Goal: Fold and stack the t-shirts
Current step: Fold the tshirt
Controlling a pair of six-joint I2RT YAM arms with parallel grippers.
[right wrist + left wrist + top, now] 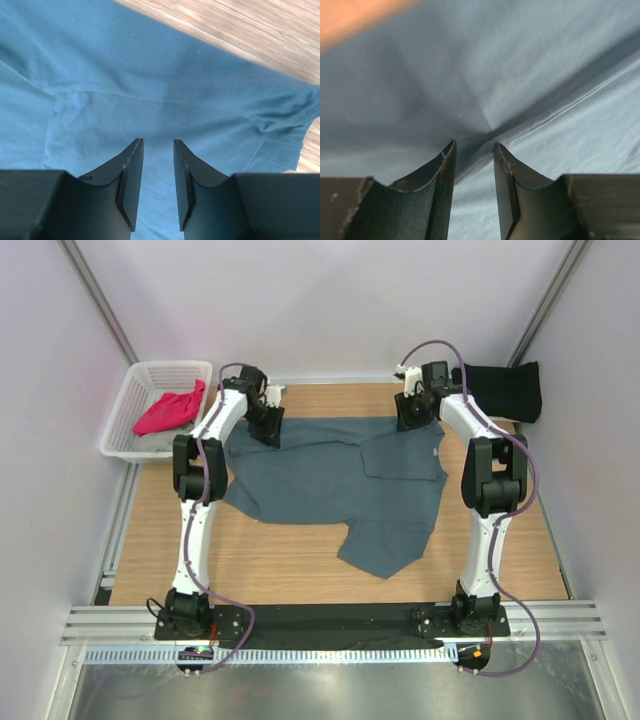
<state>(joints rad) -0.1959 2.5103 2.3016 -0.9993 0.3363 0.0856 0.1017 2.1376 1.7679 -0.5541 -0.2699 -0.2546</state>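
A slate blue-grey t-shirt [335,485] lies spread on the wooden table, partly folded, with one flap hanging toward the near edge. My left gripper [268,426] is at the shirt's far left edge. In the left wrist view it [474,145] is open, tips down on the cloth [520,75], and creases run to a point just past the tips. My right gripper [410,418] is at the shirt's far right edge. In the right wrist view it [158,141] is open over flat cloth [125,75]. A black t-shirt [505,390] lies at the far right.
A white mesh basket [150,368] at the far left holds a magenta-pink t-shirt [170,410] on top of a light grey one [150,443]. Bare wood [270,560] shows in front of the shirt. Grey walls close the back and sides.
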